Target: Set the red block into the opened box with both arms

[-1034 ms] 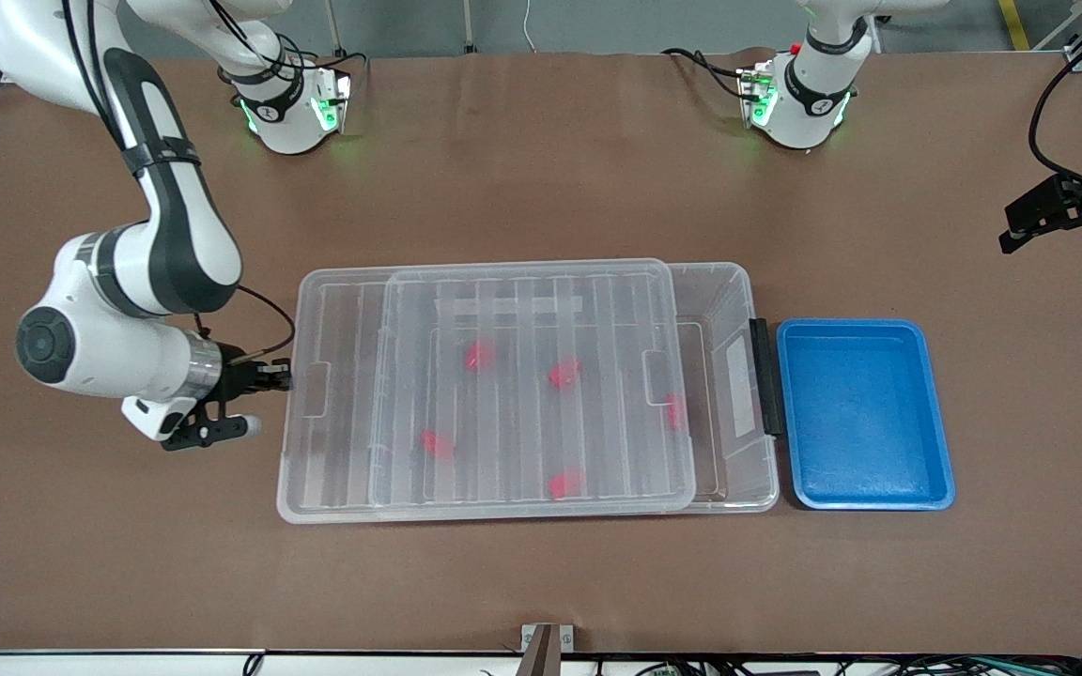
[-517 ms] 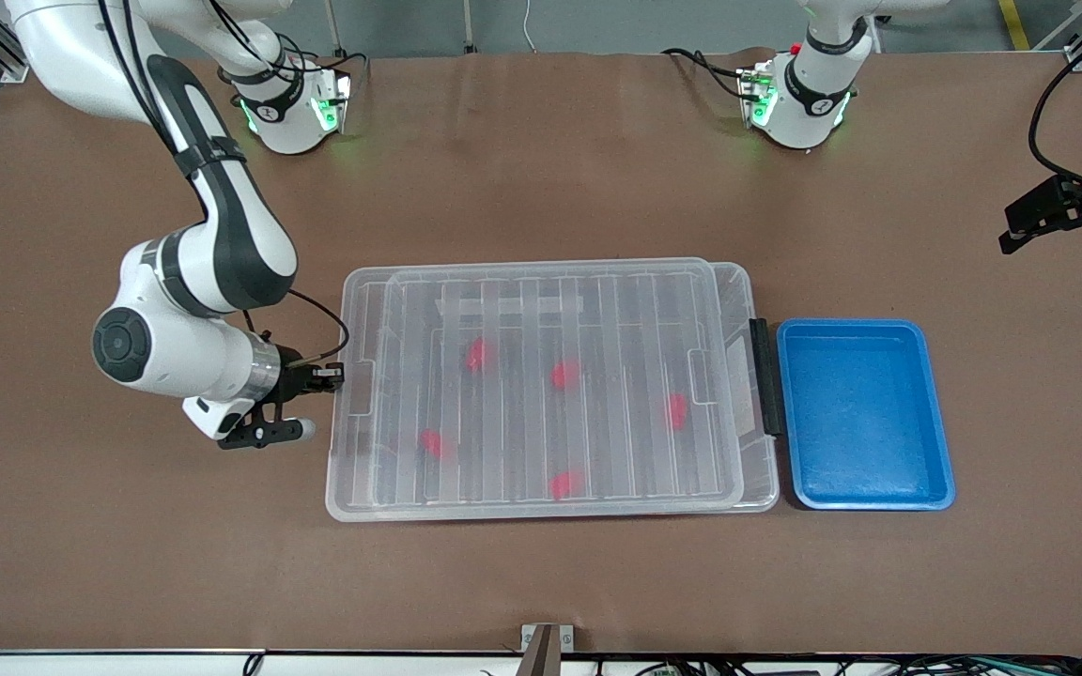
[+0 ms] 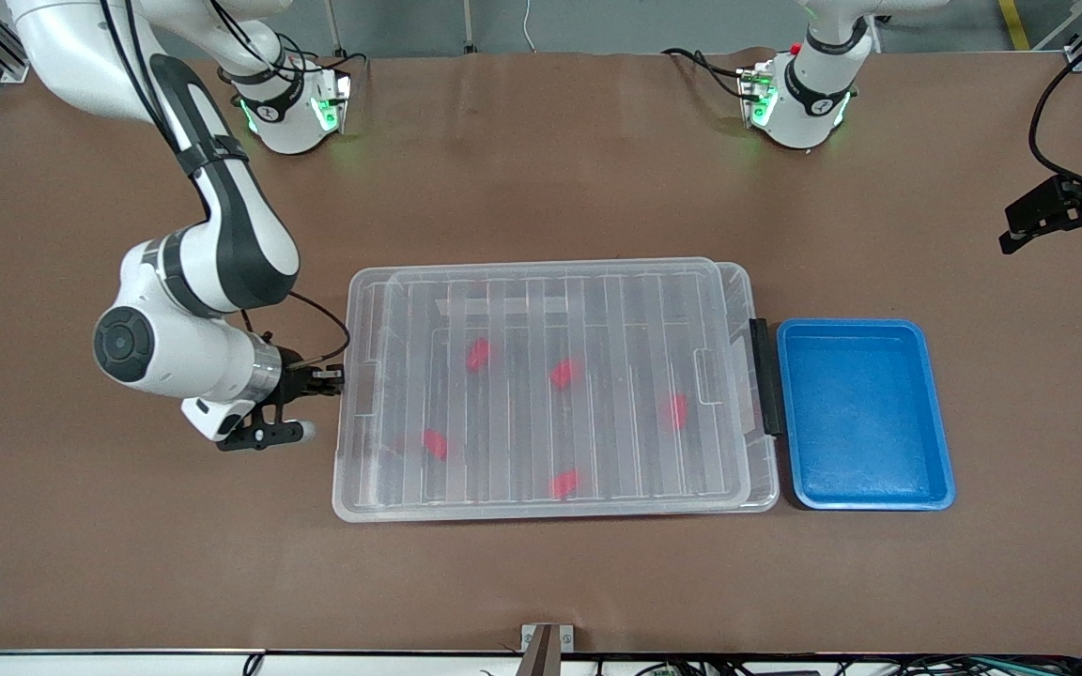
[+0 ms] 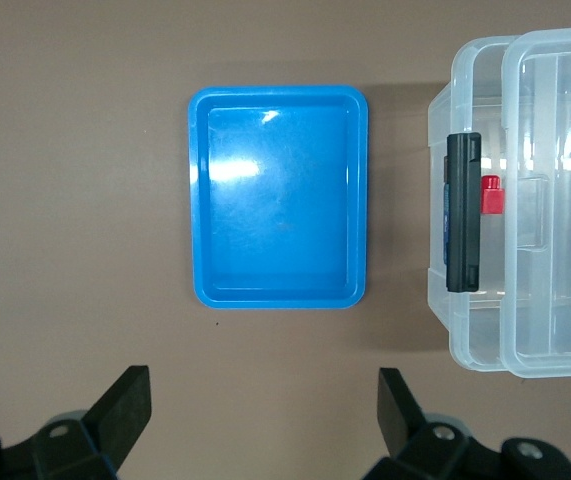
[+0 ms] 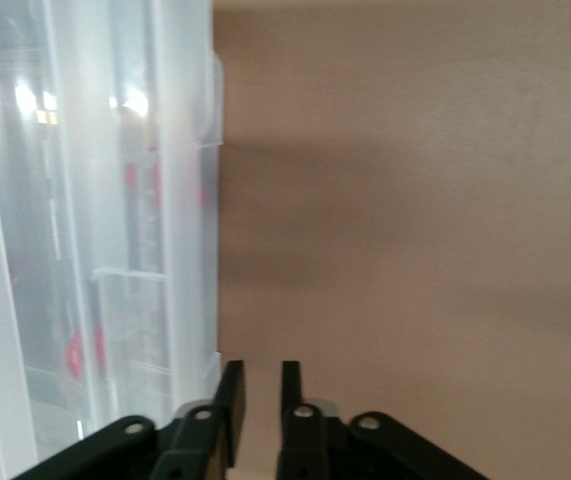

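**Item 1, right gripper** (image 3: 327,376) (image 5: 258,400): up at about the lid's height, at the right arm's end of the box. You will see its fingers parted by a narrow gap with nothing between them. It sits just beside the lid's short edge, not clamped on it.

**Item 2, lid** (image 3: 541,282): ribbed and translucent. It lies flat on the box and sits slightly off toward the right arm's end.

**Item 3, box** (image 3: 766,474): clear and shallow. Its long axis runs from one arm's end of the table (image 3: 541,582) to the other. A strip of its rim shows uncovered at the left arm's end, where the black latch bar (image 3: 762,376) (image 4: 463,212) sits.

**Item 4, red block** (image 3: 675,410) (image 4: 492,195): inside the box under the lid, nearest the latch bar. Its narrower end lines up with the box's short side.
- Four more red blocks lie scattered inside: (image 3: 478,354), (image 3: 563,374), (image 3: 434,443), (image 3: 564,483).
- You cannot tell which way these four point through the ribs.

**Item 5, blue tray** (image 3: 865,325) (image 4: 278,95): just beside the latch end, with its long axis across the box's.

**Item 6, left gripper** (image 3: 1062,221) (image 4: 265,410): waiting in the air over bare table at the left arm's end. Its fingers are spread wide and hold nothing.
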Robot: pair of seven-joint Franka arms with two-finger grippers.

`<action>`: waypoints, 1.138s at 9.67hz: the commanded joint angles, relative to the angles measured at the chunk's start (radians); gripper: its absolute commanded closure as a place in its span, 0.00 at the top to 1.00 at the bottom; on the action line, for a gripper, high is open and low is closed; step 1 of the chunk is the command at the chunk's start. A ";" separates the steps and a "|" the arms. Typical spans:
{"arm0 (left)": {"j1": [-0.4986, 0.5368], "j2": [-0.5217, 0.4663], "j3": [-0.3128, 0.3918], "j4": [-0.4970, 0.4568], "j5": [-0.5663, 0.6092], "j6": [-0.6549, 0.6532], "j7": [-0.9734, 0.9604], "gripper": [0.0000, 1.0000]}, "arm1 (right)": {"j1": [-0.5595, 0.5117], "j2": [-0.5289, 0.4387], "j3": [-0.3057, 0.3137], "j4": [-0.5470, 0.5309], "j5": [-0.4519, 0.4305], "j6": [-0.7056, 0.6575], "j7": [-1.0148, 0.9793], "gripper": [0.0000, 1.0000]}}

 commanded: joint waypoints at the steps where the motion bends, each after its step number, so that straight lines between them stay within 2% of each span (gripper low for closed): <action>1: 0.001 0.004 0.001 -0.030 -0.002 0.011 0.013 1.00 | -0.069 -0.183 -0.018 -0.018 -0.119 -0.123 0.017 1.00; 3: 0.001 0.004 0.001 -0.030 -0.003 0.011 0.013 1.00 | -0.074 -0.330 -0.131 -0.010 -0.138 -0.228 0.017 1.00; 4: 0.001 0.004 0.001 -0.030 -0.003 0.011 0.011 1.00 | -0.079 -0.410 -0.166 -0.012 -0.139 -0.296 0.026 1.00; 6: 0.001 0.004 0.001 -0.030 -0.003 0.011 0.011 1.00 | -0.154 -0.507 -0.178 -0.013 -0.138 -0.414 0.013 1.00; 8: 0.001 0.003 0.001 -0.029 -0.003 0.011 0.011 1.00 | -0.156 -0.509 -0.182 0.016 -0.138 -0.462 0.008 1.00; 9: 0.001 0.003 0.001 -0.029 -0.003 0.011 0.010 1.00 | -0.153 -0.501 -0.182 0.067 -0.139 -0.464 0.008 1.00; 11: -0.002 0.003 -0.002 -0.029 -0.002 0.011 0.004 1.00 | -0.150 -0.490 -0.182 0.082 -0.138 -0.464 0.006 1.00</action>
